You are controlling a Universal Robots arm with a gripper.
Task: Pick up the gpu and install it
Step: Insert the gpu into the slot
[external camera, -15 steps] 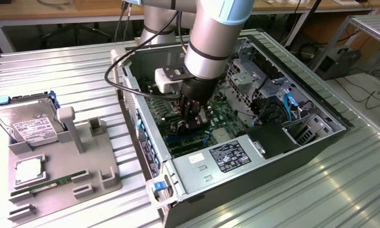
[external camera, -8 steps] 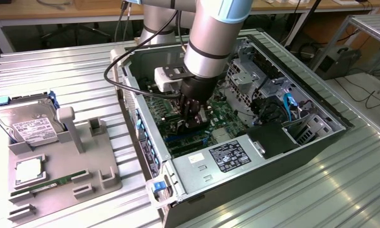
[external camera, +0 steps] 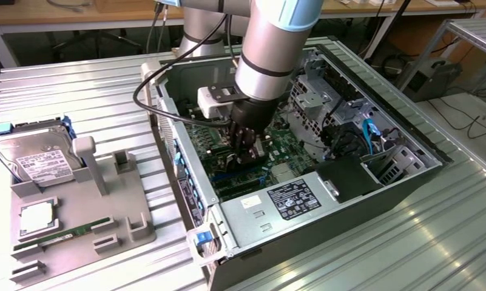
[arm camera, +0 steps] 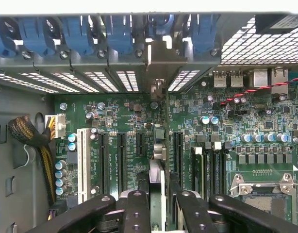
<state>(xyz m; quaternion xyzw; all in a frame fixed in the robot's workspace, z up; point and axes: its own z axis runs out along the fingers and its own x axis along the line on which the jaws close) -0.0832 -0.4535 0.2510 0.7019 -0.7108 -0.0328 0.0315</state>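
- You see the open computer case (external camera: pixel 405 176) lying on its side on the ribbed metal table (external camera: pixel 89 91), with the green motherboard (external camera: pixel 287 148) facing up inside.
- At the near end of the case sits the silver-grey power supply (external camera: pixel 295 197) with a black label. On the exterior view's right there are blue cables (external camera: pixel 371 134) beside the drive bay.
- On the exterior view's left, well apart from the case, a grey holder tray (external camera: pixel 121 206) carries a hard drive (external camera: pixel 36 159), a square chip (external camera: pixel 34 218) and a long green memory stick (external camera: pixel 60 235).
- The arm (external camera: pixel 271 48) reaches down into the case, and the gripper (external camera: pixel 244 159) is low over the motherboard, between the case wall on the exterior view's left and the drive cage.
- In the wrist view, the black fingers (arm camera: pixel 137 208) are closed narrowly on the gpu (arm camera: pixel 157 182), which you see edge-on as a thin upright card between them.
- The gpu runs along the line of the black expansion slots (arm camera: pixel 121 155); its silver bracket (arm camera: pixel 157 73) reaches up to the rear slot openings under the blue clips (arm camera: pixel 120 34).
- Whether the card edge is already fully seated in a slot, you cannot tell.
- A white slot (arm camera: pixel 83 162) and a braided cable bundle (arm camera: pixel 30 136) lie to one side, not touching the gripper.
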